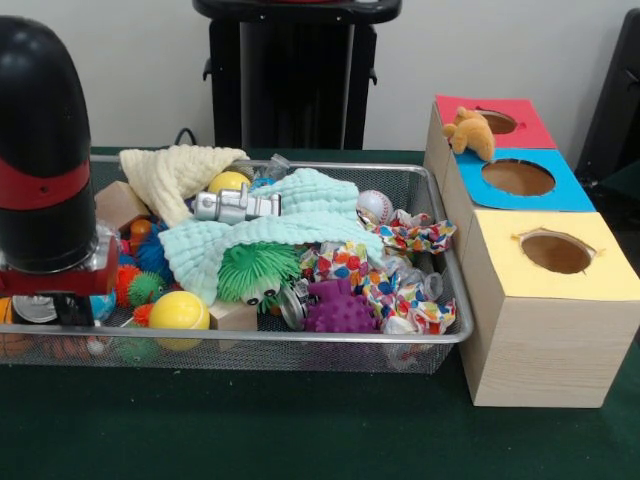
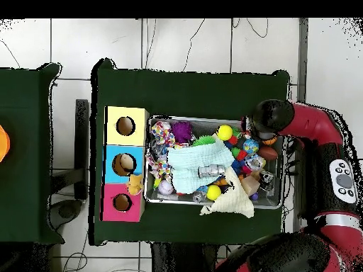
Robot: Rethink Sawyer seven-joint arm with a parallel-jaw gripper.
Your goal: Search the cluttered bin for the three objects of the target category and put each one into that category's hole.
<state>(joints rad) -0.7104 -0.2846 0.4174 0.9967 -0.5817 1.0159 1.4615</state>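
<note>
Mint cloth (image 1: 290, 225) and silver toy (image 1: 236, 206) cover the bin's (image 1: 440, 335) clutter

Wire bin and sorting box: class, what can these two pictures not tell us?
- Gripper, front view: the bin rim and toys hide it, so open or shut is unclear.
- Bin bottom, both views: toys cover it.
- Box holes: insides are dark.

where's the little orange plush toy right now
In the front view the orange plush toy sits on top of the box row at the right, outside the wire bin, straddling the seam between the red-topped box and the blue-topped box.
</note>
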